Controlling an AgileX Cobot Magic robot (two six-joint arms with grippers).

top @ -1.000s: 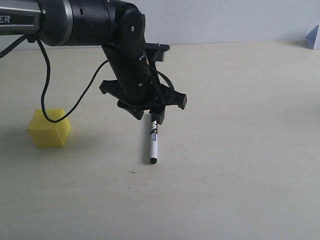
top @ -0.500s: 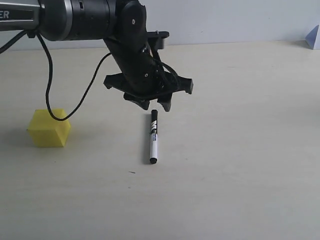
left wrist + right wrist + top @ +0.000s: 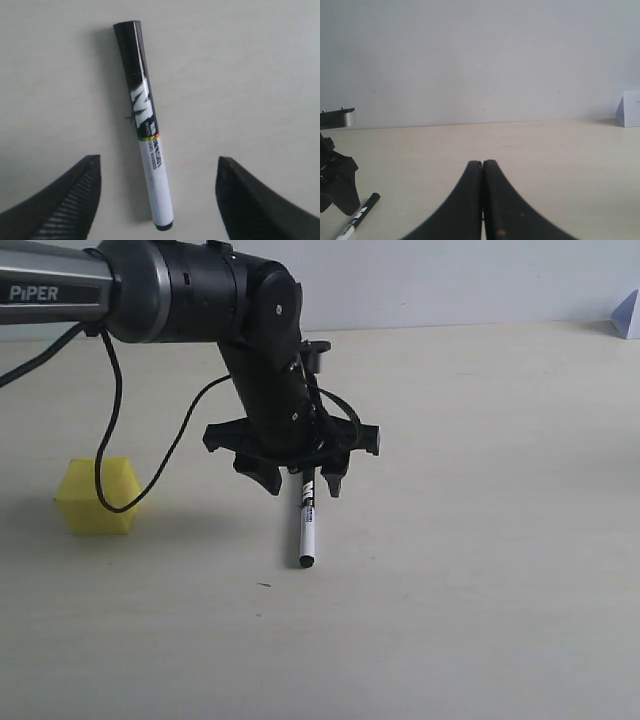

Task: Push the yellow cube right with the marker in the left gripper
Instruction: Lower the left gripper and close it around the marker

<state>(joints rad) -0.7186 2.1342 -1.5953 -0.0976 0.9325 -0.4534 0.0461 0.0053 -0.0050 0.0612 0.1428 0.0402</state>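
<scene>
The marker [image 3: 307, 530] lies flat at mid-frame. It is likely light, stiff and slick, best gripped across its white barrel. The left gripper [image 3: 303, 485] hangs open above it. The yellow cube [image 3: 97, 497] sits far left.

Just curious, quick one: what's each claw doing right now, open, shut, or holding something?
Left gripper: open, straddling the marker, not gripping it.
Right gripper: shut, holding nothing.
</scene>
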